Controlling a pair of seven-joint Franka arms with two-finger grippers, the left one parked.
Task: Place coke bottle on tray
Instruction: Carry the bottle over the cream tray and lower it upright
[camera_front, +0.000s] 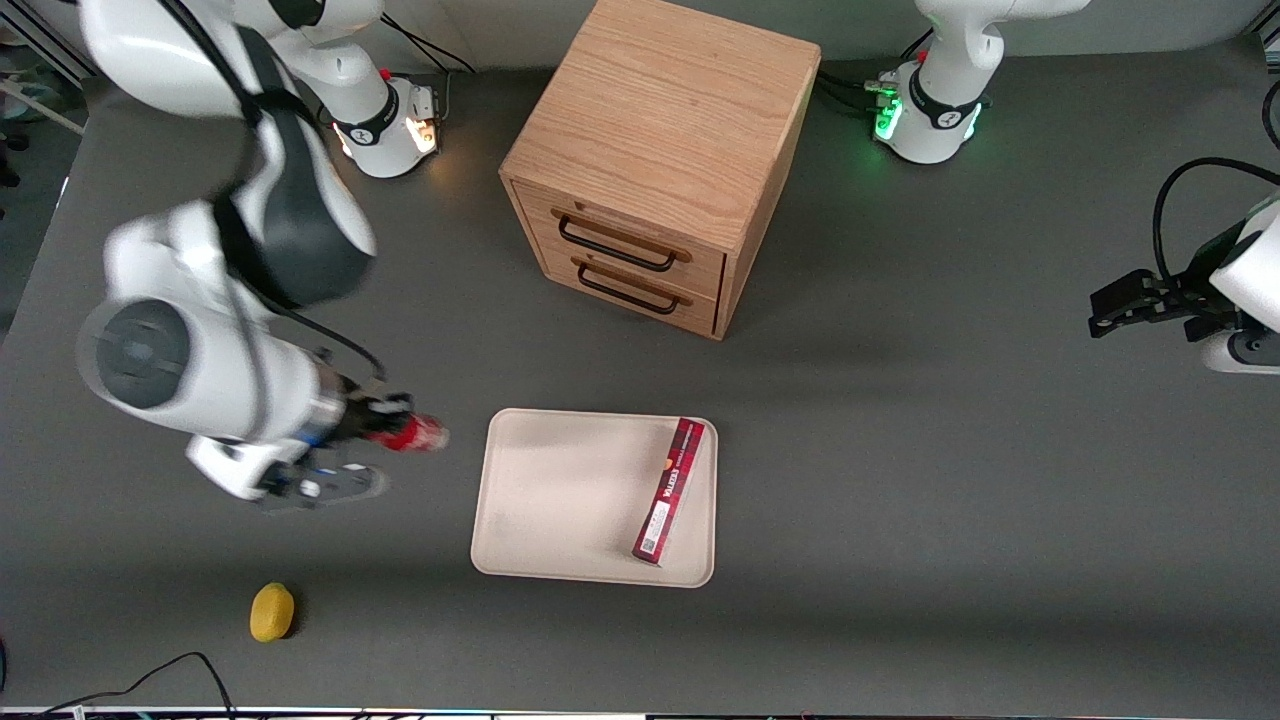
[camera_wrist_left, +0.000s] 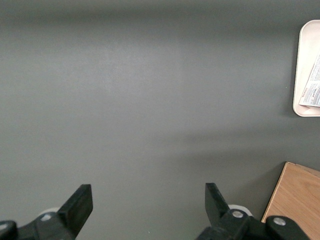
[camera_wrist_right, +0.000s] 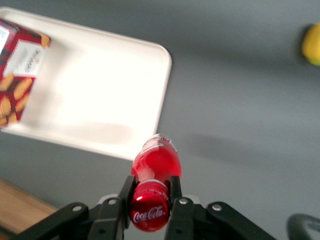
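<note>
Your working arm's gripper (camera_front: 385, 425) hangs above the dark grey table (camera_front: 900, 500), clenched around the neck of the coke bottle (camera_front: 415, 433), just beside the tray (camera_front: 560, 500) on the side toward the working arm's end of the table. In the right wrist view you see both fingers (camera_wrist_right: 176, 192) pressed against the bottle (camera_wrist_right: 155, 167) just under its red cap, the white script logo facing the camera and the clear base pointing away from the gripper (camera_wrist_right: 150, 200). The bottle is carried roughly upright, base aimed at the table, and is off the table; it has not yet reached the tray's rim (camera_wrist_right: 165, 70).

The cream tray sits flat, nearer to the front camera than the wooden drawer cabinet (camera_front: 660, 160), which stands with its two black-handled drawers facing the tray. On the tray, along the edge toward the parked arm's end, a long red box (camera_front: 670, 490) lies with its length running from the cabinet side toward the front camera; most of the tray's floor beside it is bare. You can pick out the same box (camera_wrist_right: 17, 80) in the wrist view.

A yellow lemon (camera_front: 271, 611) rests on the table nearer to the front camera than the gripper, well apart from the tray, and shows in the wrist view too (camera_wrist_right: 311, 45).
</note>
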